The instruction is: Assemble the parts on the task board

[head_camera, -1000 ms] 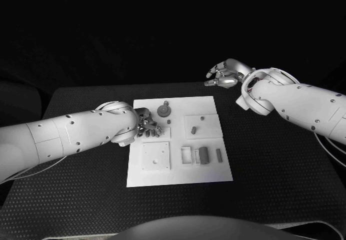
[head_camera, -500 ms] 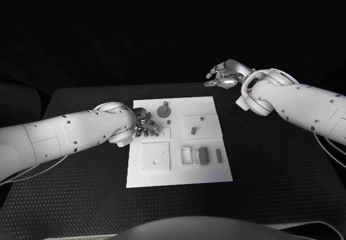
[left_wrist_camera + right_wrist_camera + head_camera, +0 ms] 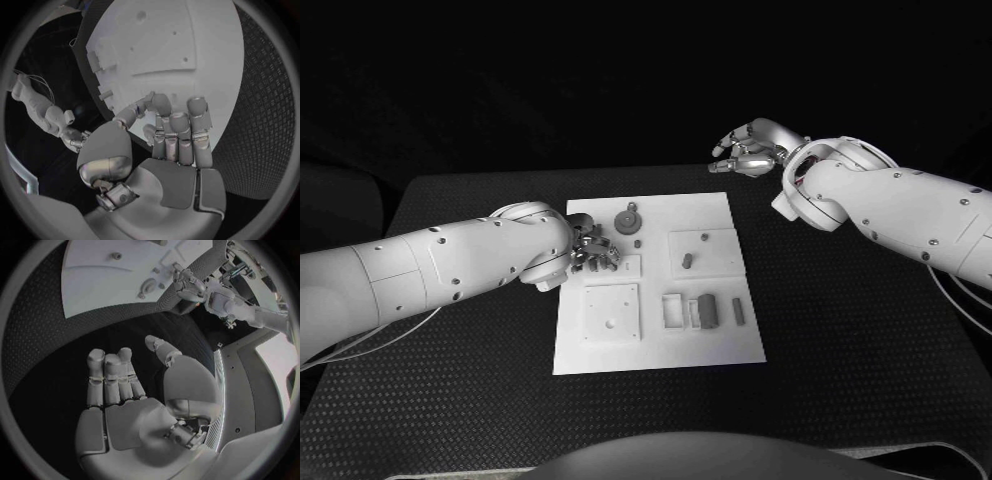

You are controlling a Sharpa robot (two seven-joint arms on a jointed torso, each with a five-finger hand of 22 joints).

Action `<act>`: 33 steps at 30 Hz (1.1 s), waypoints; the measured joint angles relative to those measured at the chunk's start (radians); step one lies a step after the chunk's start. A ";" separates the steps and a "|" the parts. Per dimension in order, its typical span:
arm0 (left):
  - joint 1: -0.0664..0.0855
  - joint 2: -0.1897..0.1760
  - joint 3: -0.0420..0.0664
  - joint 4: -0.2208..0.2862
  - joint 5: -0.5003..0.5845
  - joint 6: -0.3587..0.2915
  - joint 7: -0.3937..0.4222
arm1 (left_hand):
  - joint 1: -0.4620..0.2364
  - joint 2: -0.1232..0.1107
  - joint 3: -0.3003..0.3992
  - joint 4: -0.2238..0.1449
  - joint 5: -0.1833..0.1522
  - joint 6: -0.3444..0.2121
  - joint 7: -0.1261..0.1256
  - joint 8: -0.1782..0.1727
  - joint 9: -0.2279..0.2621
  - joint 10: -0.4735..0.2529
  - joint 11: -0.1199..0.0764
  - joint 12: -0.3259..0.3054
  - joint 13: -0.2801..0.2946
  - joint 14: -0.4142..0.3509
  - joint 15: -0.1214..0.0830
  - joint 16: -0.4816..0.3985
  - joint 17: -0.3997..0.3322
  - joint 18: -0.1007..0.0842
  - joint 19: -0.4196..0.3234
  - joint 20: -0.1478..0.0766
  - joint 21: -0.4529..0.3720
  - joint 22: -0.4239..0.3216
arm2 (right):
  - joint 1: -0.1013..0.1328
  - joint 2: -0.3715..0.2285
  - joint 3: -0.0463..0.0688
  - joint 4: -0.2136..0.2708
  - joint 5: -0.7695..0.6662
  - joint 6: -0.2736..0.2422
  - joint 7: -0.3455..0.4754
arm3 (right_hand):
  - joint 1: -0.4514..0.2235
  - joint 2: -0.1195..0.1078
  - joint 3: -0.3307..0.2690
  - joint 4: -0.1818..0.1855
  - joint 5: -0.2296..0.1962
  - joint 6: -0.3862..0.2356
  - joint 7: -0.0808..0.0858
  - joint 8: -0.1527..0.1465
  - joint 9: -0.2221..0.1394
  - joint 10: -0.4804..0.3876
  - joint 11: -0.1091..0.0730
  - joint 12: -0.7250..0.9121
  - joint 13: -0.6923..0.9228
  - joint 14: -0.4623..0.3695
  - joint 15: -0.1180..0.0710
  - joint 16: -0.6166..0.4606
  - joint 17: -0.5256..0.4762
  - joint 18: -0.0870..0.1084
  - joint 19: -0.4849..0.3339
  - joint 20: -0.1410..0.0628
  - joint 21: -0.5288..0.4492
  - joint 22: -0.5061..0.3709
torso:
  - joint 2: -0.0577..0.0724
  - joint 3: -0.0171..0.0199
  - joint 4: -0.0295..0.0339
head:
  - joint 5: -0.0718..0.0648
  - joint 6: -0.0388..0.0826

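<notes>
The white task board (image 3: 661, 345) lies mid-table, and its face (image 3: 181, 45) also fills much of the left wrist view. My left hand (image 3: 594, 250) hovers low over the board's left edge, fingers (image 3: 181, 130) curled in. Thumb and forefinger meet on what looks like a small dark part (image 3: 137, 107). A round part (image 3: 629, 222), a short peg (image 3: 687, 261) and two dark blocks (image 3: 708, 308) sit on the board. My right hand (image 3: 753, 148) is raised beyond the board's far right corner, holding nothing, its fingers (image 3: 112, 375) side by side and thumb apart.
Black matting (image 3: 862, 350) surrounds the board on all sides. My left forearm (image 3: 430, 270) lies across the table's left half. The right forearm (image 3: 906, 215) slants over the far right corner. The right wrist view looks down on the board (image 3: 119, 275) and my left hand (image 3: 187, 286).
The left hand's fingers have shifted slightly at the board's left edge. The right hand has stayed put.
</notes>
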 measured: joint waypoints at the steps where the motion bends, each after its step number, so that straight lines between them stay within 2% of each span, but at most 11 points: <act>1: 0.000 0.001 0.000 0.000 -0.001 0.000 -0.001 | 0.000 0.000 0.000 0.000 0.000 0.000 0.000 0.000 0.000 0.000 0.000 0.000 0.000 0.000 0.000 0.003 -0.001 0.000 0.000 0.000 0.000 0.000 | 0.000 0.000 0.000 0.000 0.000 0.000 0.000 | 0.000 0.000 0.000 0.000 0.000 0.000 0.000 0.000 0.000 0.000 0.000 0.000 0.000 0.000 0.000 0.000 0.000 0.000 0.000 0.000 0.000 0.000 | 0.000 0.0000 -0.0001 | 0.000 0.000; 18: 0.000 0.003 0.000 0.000 -0.013 -0.006 -0.008 | -0.004 0.004 0.000 0.000 -0.006 -0.001 -0.001 0.000 0.001 0.000 0.000 0.000 -0.002 0.000 0.000 0.004 -0.002 0.000 0.002 -0.001 0.000 0.000 | 0.000 0.000 0.000 -0.001 0.000 0.002 0.000 | 0.000 0.000 0.003 0.003 0.000 -0.002 0.002 0.000 -0.001 0.000 0.000 0.000 0.000 0.000 0.000 0.000 0.000 0.000 -0.001 0.001 0.000 0.000 | 0.000 0.0005 -0.0008 | -0.001 0.001; 33: -0.002 -0.023 -0.001 0.036 -0.015 -0.018 0.001 | -0.004 0.004 0.004 0.004 -0.002 0.002 0.002 -0.008 0.007 -0.001 0.002 0.007 -0.004 -0.002 0.002 0.008 -0.003 0.000 0.002 -0.001 0.000 0.000 | -0.001 0.000 0.000 -0.002 0.001 0.002 0.001 | 0.000 0.000 0.003 0.003 0.000 -0.002 0.002 0.000 -0.002 0.000 0.000 0.000 -0.001 0.000 0.000 0.000 0.000 0.000 -0.002 0.002 0.000 0.000 | 0.000 -0.0004 -0.0004 | -0.003 -0.001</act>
